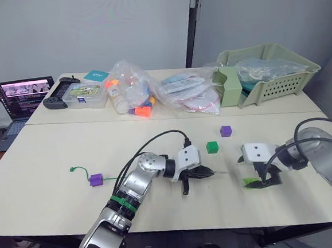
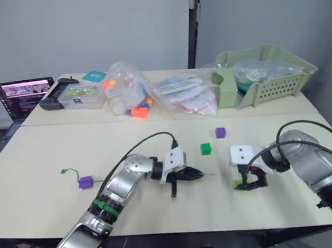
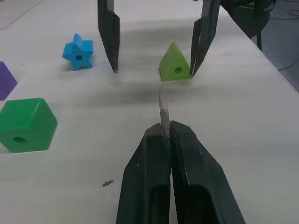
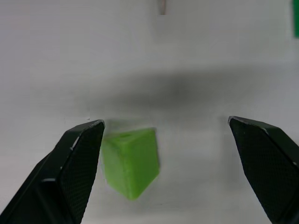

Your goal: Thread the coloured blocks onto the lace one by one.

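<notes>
Straddling the lime-green triangular block with my wide-open right pincer, block nearer one finger; my shut left pincer aims the green lace's stiff tip at it.

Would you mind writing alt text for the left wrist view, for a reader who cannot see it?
The left gripper, shut on the lace, points its stiff tip at a lime green triangular block lying between the open fingers of the right gripper. A blue star block and a dark green cube lie on the table to one side.
</notes>
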